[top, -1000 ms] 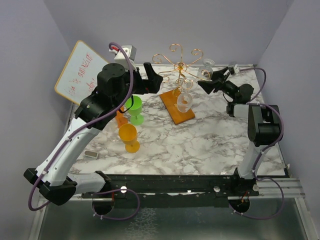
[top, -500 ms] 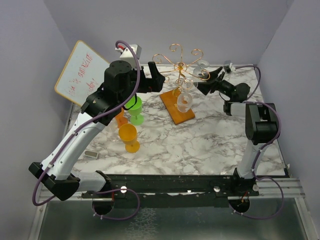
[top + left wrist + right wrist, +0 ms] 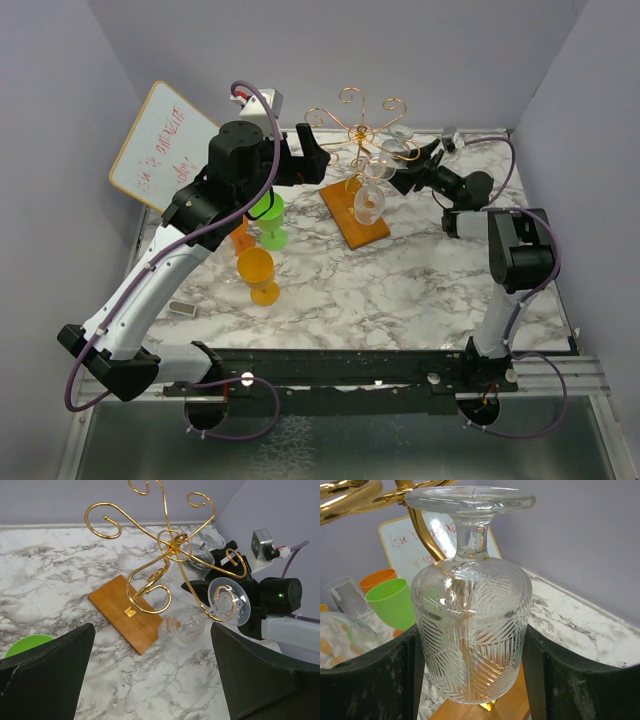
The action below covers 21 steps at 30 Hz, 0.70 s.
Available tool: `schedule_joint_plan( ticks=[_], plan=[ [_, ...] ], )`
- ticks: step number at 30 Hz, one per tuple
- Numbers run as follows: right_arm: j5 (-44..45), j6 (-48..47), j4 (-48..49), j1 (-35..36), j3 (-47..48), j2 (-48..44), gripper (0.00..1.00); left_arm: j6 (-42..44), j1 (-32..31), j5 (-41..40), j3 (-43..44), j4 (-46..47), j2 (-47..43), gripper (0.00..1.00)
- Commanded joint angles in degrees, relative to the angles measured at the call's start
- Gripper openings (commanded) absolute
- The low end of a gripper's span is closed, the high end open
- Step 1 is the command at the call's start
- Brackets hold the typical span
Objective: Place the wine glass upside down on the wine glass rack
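Observation:
The wine glass (image 3: 470, 630), clear with a cut leaf pattern, is upside down, foot on top, between the fingers (image 3: 555, 680) of my right gripper (image 3: 472, 680), which is shut on its bowl. From above, the wine glass (image 3: 398, 145) and the right gripper (image 3: 408, 165) are at the right side of the wine glass rack (image 3: 355, 130), the foot close to a gold arm (image 3: 350, 492). A second clear glass (image 3: 368, 200) hangs upside down from the rack over its wooden base (image 3: 350, 222). My left gripper (image 3: 315, 152) hovers left of the rack, open and empty (image 3: 150, 670).
A green cup (image 3: 267, 212), an orange cup (image 3: 257, 270) and another orange piece (image 3: 242, 238) stand left of the rack. A whiteboard with red writing (image 3: 160, 145) leans at the far left. A small grey object (image 3: 182, 309) lies near the front left edge.
My right gripper has carried the wine glass leftward, closer to the rack's arms. The left arm shifted slightly right toward the rack a second ago and has since held still.

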Motion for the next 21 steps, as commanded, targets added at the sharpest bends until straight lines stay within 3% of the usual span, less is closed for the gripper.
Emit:
schedule_joint_plan(
  ticks=[1,8,21],
  plan=[
    [5.1,-2.27,16.23,0.27,-1.98,-4.32,0.01,0.17,0.35,0.25,0.52,-0.45,-1.09,0.99],
    [13.81,-7.32,16.26,0.29,-6.15,-8.19,0.01,-0.01,0.43,0.32,0.2,-0.44,-1.55,0.99],
    [2.59,-5.78,16.26,0.64,-4.41,-8.89,0.01,-0.27,0.49,0.23,-0.77,-0.44,-2.34,0.99]
  ],
)
